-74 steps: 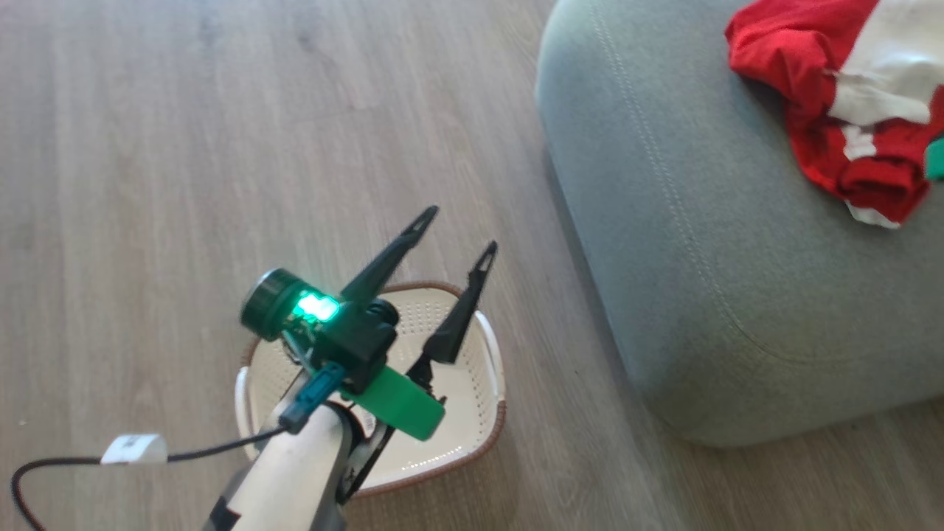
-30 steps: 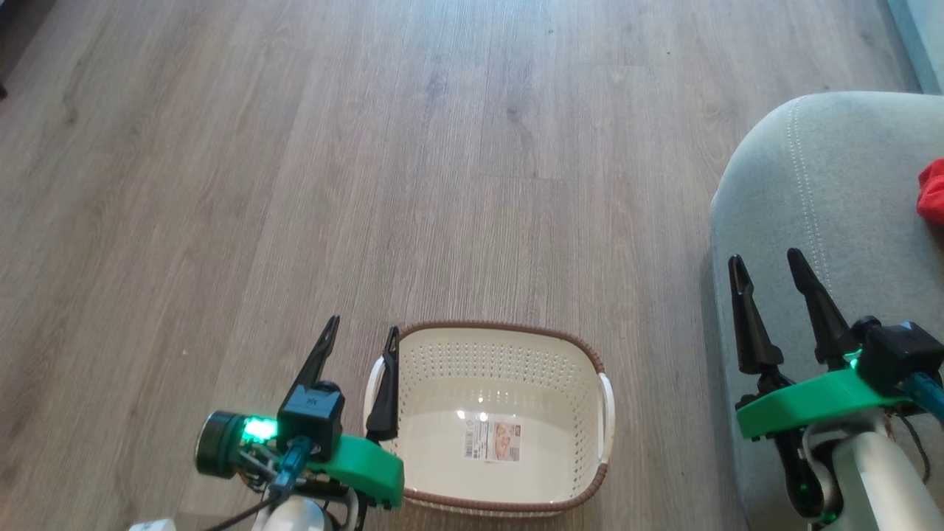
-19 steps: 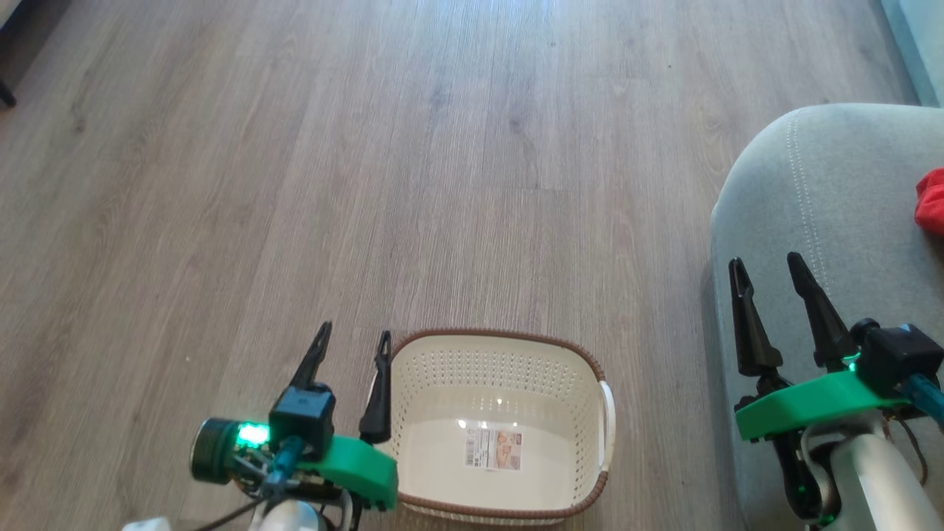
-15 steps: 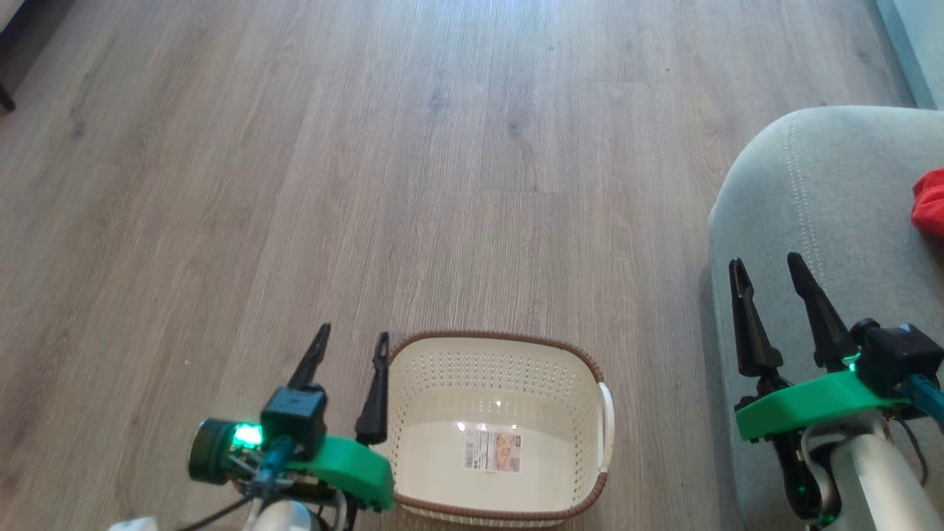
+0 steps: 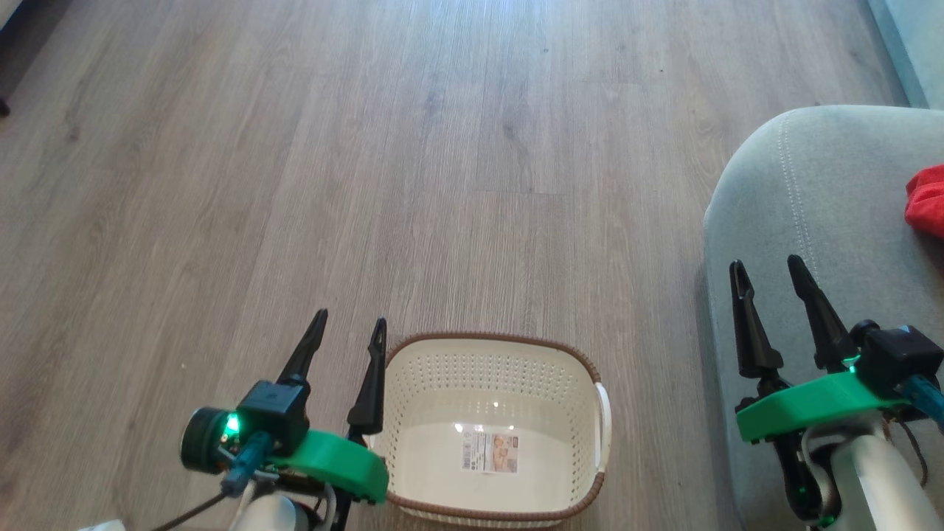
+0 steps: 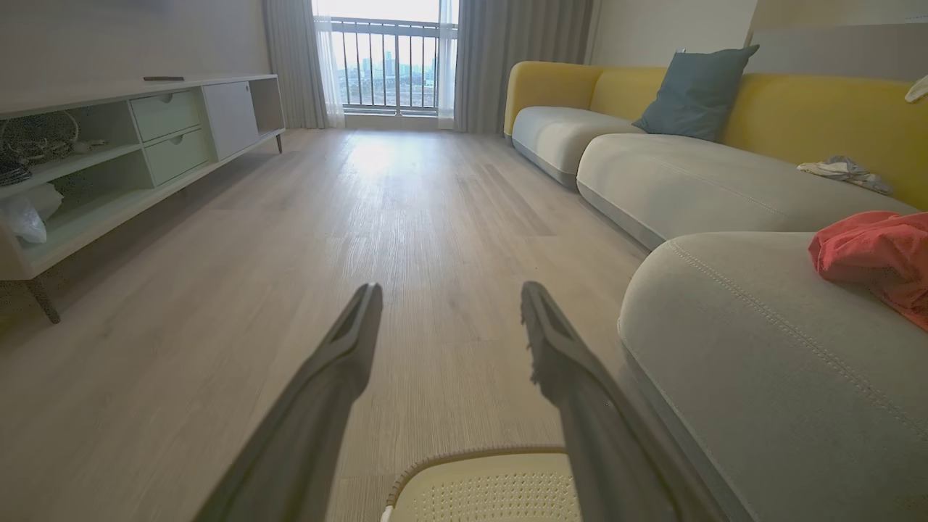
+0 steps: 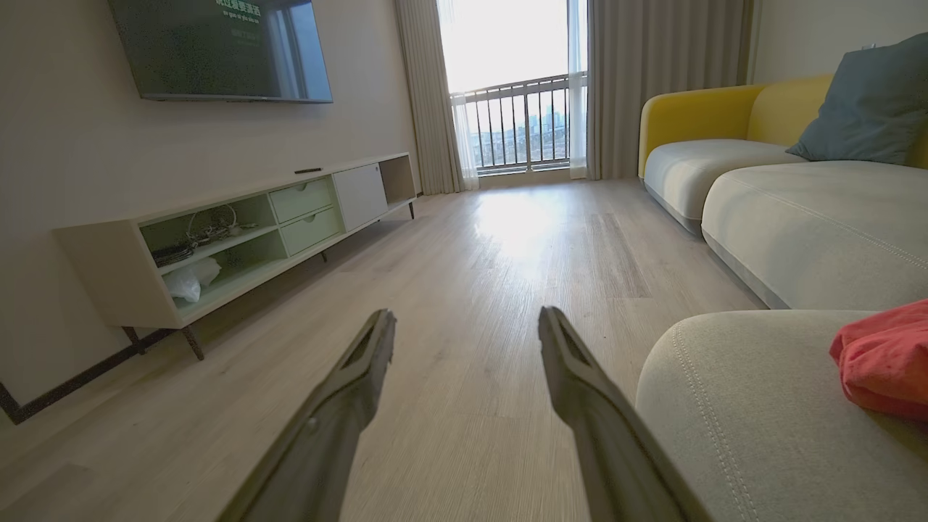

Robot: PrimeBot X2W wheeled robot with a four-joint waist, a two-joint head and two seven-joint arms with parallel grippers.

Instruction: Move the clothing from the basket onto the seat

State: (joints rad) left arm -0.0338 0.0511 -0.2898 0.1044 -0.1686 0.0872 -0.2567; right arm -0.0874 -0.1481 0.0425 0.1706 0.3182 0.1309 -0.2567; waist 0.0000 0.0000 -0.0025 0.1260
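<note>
While the cream basket (image 5: 487,338) stands on the wooden floor (image 5: 369,147) just in front of the robot, its bare bottom shows a label sticker (image 5: 490,451). The red clothing (image 5: 925,200) lies on the grey-green seat (image 5: 811,192), at the right edge of the head view and well apart from the basket. The left gripper (image 5: 350,318) hangs just beside the basket's left rim, its two fingers spread apart and holding nothing. The right gripper (image 5: 765,263) hangs near the rounded corner of the seat, its fingers spread apart too and holding nothing, apart from the clothing.
</note>
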